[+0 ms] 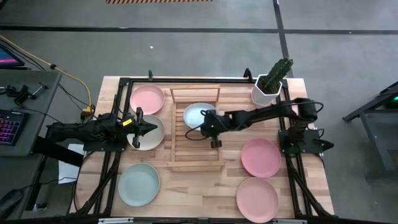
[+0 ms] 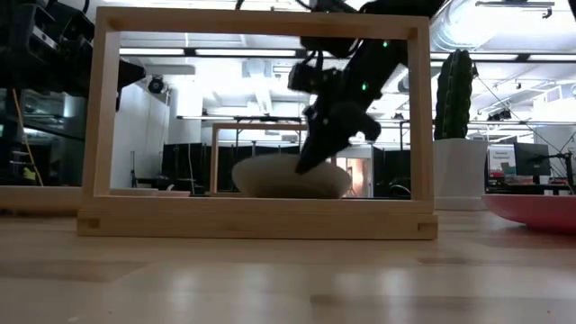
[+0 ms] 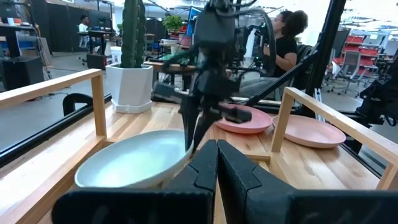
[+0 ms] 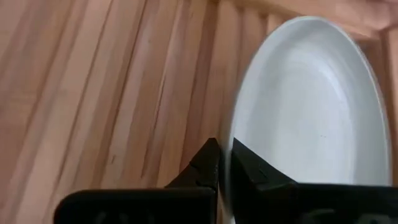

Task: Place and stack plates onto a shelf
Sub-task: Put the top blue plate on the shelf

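The light wooden slatted shelf (image 1: 195, 129) lies at the centre of the wooden worktop (image 1: 311, 186). On its far half, toward twelve o'clock, rests a round shallow pale mint-blue plate (image 1: 196, 114), tipped a little, with its near rim raised off the slats in the low view.

The right gripper (image 1: 206, 129) reaches in from three o'clock, and its jaws are pinched tight on that plate's rim at the plate's five o'clock edge; the right wrist view shows the rim clamped between the two dark fingers (image 4: 208, 163). The left gripper (image 1: 149, 128) sits at nine o'clock of the shelf, over a round cream-white plate (image 1: 148, 138) that lies just beside the shelf's rail. Its jaws are closed together and grip nothing, as the left wrist view shows.

The other plates lie flat on the worktop:
- a round matte pink plate (image 1: 147, 98) at eleven o'clock of the shelf
- a second pale mint-blue plate (image 1: 138, 184) at seven o'clock
- a second pink plate (image 1: 260, 157) at four o'clock
- a third pink plate (image 1: 257, 197) at five o'clock, nearer the front edge

A green cactus in a white pot (image 1: 268, 87) stands at the one o'clock corner. In the left wrist view a person in a dark top (image 3: 283, 46) sits in the room beyond the worktop.
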You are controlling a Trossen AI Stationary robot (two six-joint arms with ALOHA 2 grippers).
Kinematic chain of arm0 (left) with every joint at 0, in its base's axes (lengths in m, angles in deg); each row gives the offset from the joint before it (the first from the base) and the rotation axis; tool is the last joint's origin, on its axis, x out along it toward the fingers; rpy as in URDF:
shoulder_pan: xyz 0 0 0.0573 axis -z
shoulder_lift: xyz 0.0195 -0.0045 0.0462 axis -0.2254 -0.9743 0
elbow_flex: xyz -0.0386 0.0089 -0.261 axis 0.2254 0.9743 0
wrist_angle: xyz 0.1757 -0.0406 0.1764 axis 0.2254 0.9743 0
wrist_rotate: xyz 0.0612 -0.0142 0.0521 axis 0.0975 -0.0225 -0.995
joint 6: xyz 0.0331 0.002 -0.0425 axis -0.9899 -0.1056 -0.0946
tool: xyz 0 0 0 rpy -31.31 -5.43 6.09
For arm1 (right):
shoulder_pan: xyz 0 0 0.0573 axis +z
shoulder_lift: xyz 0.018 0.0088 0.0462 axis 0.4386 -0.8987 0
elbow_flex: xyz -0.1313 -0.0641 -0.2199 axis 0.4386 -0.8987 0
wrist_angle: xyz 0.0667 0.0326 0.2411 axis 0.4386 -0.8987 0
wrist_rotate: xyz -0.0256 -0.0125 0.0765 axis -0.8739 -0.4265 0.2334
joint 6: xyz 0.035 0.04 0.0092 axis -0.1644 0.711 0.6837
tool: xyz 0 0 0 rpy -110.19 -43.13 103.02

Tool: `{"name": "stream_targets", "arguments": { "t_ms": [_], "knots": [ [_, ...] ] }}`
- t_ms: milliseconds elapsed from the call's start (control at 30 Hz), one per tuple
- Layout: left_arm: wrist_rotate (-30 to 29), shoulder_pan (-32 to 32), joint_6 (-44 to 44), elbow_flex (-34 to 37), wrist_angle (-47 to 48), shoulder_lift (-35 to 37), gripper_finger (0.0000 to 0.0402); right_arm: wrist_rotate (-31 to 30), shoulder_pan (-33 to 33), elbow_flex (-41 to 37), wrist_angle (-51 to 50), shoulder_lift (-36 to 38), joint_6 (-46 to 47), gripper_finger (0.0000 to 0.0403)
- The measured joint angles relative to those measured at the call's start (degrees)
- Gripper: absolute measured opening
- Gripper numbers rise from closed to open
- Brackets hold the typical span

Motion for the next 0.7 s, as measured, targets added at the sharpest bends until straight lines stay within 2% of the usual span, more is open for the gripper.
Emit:
{"name": "stream_targets", "arguments": {
  "t_ms": [167,433,533,700],
  "knots": [
    [-0.02,0.01,0.0,0.0,0.02,0.0,0.0003,0.22,0.0,0.0,4.17,-2.8,-2.96,0.0],
    [-0.02,0.0,0.0,0.0,0.02,0.0,0.0003,-1.03,0.04,0.04,10.25,-5.0,-0.89,0.001],
    [-0.02,-0.01,0.0,0.0,0.02,0.0,0.0003,-1.11,0.0,0.04,11.07,-5.0,-0.73,0.0041],
    [-0.02,-0.01,0.0,0.02,0.0,0.0,0.0003,-1.14,0.0,0.04,12.43,-4.97,1.36,0.0128]
  ]
}}
